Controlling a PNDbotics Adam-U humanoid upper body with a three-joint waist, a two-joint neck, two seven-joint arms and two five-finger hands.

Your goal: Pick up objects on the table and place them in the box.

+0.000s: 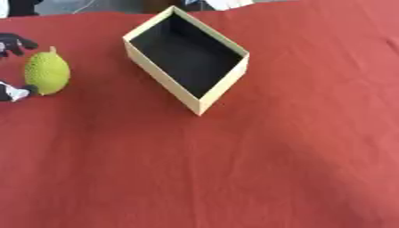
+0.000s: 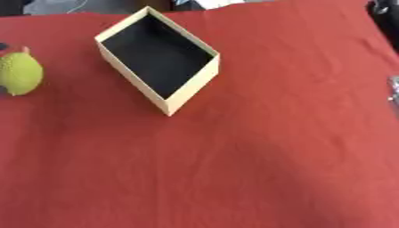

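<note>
A green bumpy fruit (image 1: 46, 73) lies on the red cloth at the far left. My left hand (image 1: 14, 44) comes in from the left edge, with one dark finger above the fruit and another (image 1: 13, 92) against its lower side, so the hand is spread open about it. The open cream box (image 1: 221, 83) with a black inside stands askew at the upper middle, to the right of the fruit, and nothing shows inside it. A grey sliver (image 2: 393, 95) at the right edge of the right eye view may be my right hand; too little of it shows to tell more.
The red cloth (image 1: 234, 169) covers the whole table and runs wide and bare in front of the box and to its right. Dark shapes (image 2: 383, 9) and pale things lie beyond the far edge.
</note>
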